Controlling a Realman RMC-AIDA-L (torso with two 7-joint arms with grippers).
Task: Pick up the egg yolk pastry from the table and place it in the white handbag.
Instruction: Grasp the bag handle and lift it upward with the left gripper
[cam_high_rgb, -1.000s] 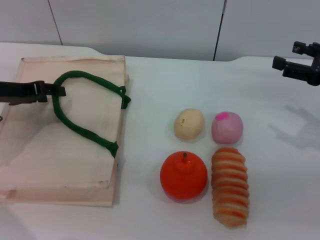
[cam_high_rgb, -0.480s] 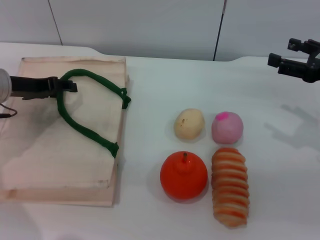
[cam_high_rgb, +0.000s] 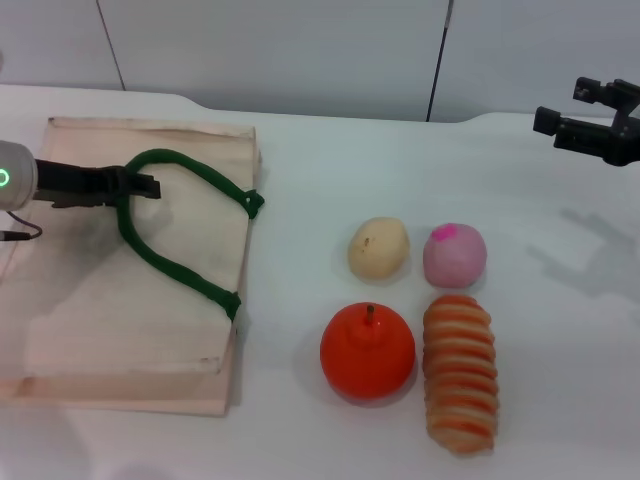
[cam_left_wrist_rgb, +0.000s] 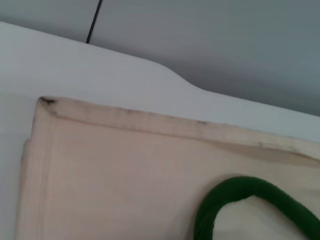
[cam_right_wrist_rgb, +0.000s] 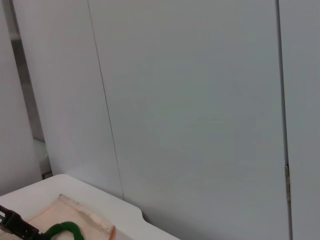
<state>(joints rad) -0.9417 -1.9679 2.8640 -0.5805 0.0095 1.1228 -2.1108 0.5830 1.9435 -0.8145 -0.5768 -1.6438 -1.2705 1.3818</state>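
Lying flat on the left side of the white table (cam_high_rgb: 300, 160) in the head view, the white handbag (cam_high_rgb: 90, 300) is having the top of its dark green handle (cam_high_rgb: 170, 260) reached by the left gripper (cam_high_rgb: 148, 186), whose narrow fingers are at the loop from the left, still part open. To the right, the egg yolk pastry (cam_high_rgb: 379, 247) is sitting on the table well apart from the bag, just beside a pink ball (cam_high_rgb: 454, 254), with an orange fruit (cam_high_rgb: 367, 350) and a striped bread roll (cam_high_rgb: 459, 372) nearer the robot. The right gripper (cam_high_rgb: 572, 122) is hovering high at the far right edge, its fingers spread with nothing between them. Looking from the left wrist, only the bag's far corner (cam_left_wrist_rgb: 100, 165), a curve of the handle (cam_left_wrist_rgb: 235, 200) and bare table are showing, no food. Looking from the right wrist, mostly wall panels are filling the frame, with the bag (cam_right_wrist_rgb: 87, 220) and the left gripper (cam_right_wrist_rgb: 15, 226) appearing small and far off.
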